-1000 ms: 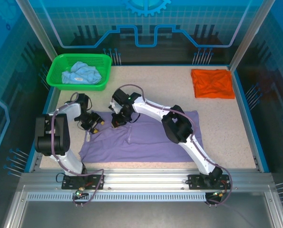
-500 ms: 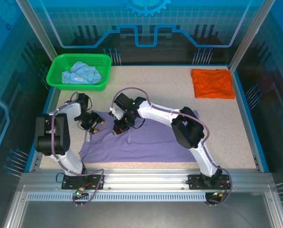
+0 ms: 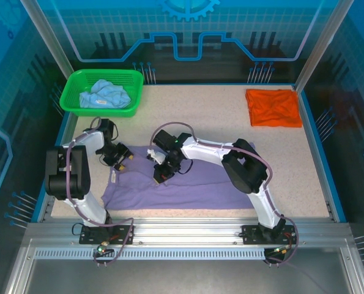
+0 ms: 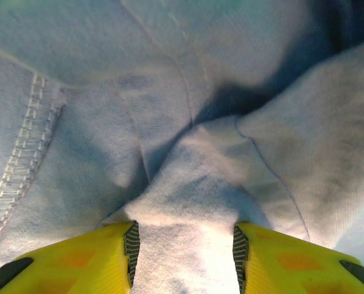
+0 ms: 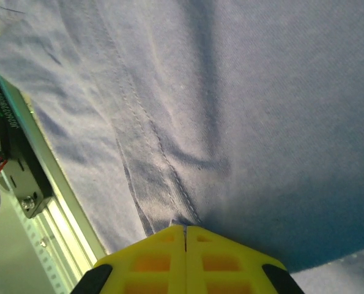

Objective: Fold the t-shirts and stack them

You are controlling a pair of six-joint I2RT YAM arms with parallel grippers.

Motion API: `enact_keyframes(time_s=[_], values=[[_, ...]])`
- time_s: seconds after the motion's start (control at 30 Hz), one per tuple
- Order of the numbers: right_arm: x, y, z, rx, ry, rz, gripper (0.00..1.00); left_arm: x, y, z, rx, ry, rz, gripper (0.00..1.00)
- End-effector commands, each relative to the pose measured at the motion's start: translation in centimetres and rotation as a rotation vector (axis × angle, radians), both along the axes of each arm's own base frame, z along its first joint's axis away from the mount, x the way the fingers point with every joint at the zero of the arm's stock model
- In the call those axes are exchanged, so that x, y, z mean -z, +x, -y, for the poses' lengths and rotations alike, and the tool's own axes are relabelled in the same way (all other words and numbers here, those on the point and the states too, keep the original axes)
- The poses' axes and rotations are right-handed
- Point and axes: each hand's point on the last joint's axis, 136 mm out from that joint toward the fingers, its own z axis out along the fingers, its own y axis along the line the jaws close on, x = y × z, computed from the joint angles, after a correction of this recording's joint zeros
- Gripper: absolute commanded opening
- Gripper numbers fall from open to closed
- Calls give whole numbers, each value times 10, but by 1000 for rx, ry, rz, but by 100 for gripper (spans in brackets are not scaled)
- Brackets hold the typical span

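- Now, folding the lavender t-shirt (image 3: 191, 187), spread flat across the near half of the table (image 3: 218, 116), just ahead of both arm bases
- Over at the shirt's far left corner, poised over a thick bunched tuck of cloth with the left gripper (image 3: 119, 160), yellow fingers (image 4: 78, 263) part open with nothing held between them, hem stitching just beside
- Nearer the middle, nipping a thin seamed layer with the right gripper (image 3: 161, 175), jaws pressed tight together on it
- Once both hold cloth, best to raise both grips together and level, barely clear of the table, so as not to drag the layer underneath
- Then sweep across in one straight line and lay edge on edge, no twisting
- Go gently on the right: so slim a pinch probably slips under a hard pull
- Ease the tension before letting go, to avoid springing the fold back open
- Up at the far left, a green basket (image 3: 99, 111) holding the light blue t-shirt (image 3: 105, 94), crumpled and not yet folded
- Over in the far right corner, the orange t-shirt (image 3: 273, 107) lying folded flat on the table, well apart from the basket; likely the spot for the stack
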Motion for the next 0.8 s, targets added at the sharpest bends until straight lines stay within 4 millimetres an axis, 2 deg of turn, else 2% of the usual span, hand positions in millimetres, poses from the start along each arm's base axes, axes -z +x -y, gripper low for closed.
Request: enact_keyframes(time_s=[0.0, 0.07, 0.2, 0.3, 0.37, 0.53, 0.6, 0.67, 0.77], values=[[-24, -8, -4, -27, 71, 9, 5, 1, 0, -5, 19, 22, -22, 47], [-20, -9, -2, -34, 62, 5, 8, 3, 0, -6, 23, 29, -26, 48], [-13, -12, 5, -29, 37, 5, 30, 2, 1, -11, 30, 55, -29, 50], [-18, -2, 16, 42, 49, 14, 39, -10, 10, -16, 33, 77, -3, 51], [-26, 6, 25, 98, 67, -5, 41, -21, 17, -20, 38, 94, 27, 53], [-65, 36, 53, 251, 149, 2, 41, -60, 33, -28, 41, 156, 123, 56], [-78, 55, 74, 350, 140, 36, 41, -82, 38, -24, 61, 183, 196, 53], [-81, 76, 103, 477, 113, 43, 40, -96, 42, -9, 103, 181, 255, 45], [-65, 108, 170, 721, -9, 25, 38, -91, 41, 32, 186, 108, 270, 37]])
